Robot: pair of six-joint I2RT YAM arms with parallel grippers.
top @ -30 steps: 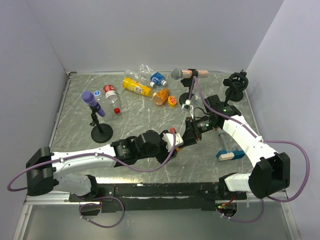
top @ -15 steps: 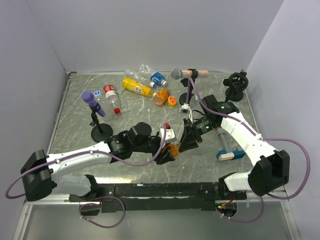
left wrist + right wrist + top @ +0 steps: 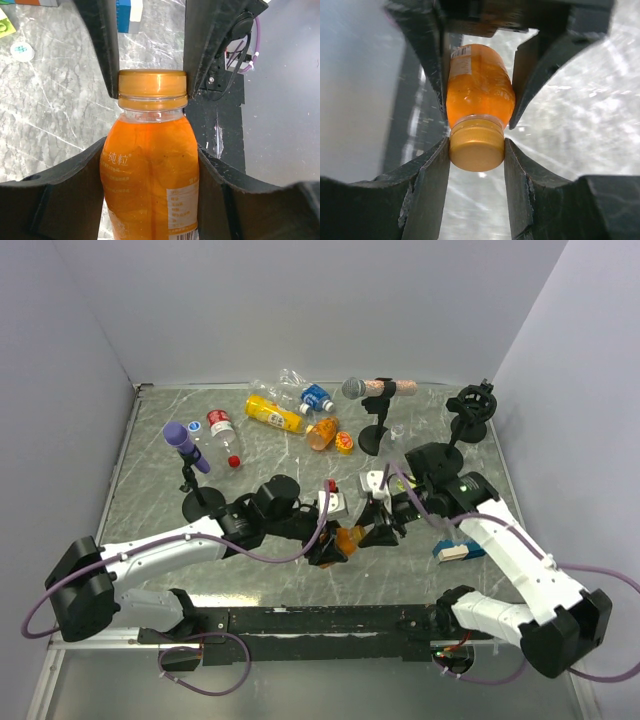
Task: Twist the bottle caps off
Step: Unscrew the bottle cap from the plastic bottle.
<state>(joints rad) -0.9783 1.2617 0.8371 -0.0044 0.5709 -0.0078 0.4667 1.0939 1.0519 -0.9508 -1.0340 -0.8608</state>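
One marbled worktop (image 3: 150, 490) carries everything. Both arms (image 3: 170, 545) meet over it, right of the purple microphone (image 3: 187, 445) and nearer the bases. The left tool (image 3: 150, 150) is clenched round the body of an orange bottle (image 3: 150, 175), which lies roughly level between the tools, right of that microphone. The right tool (image 3: 476, 150) is clamped on this bottle's orange cap (image 3: 476, 145), one finger on each side, and the cap sits on the neck. Other bottles (image 3: 272, 414) lie beyond the microphone, to its right. A clear bottle with a red cap (image 3: 233, 461) lies just right of it.
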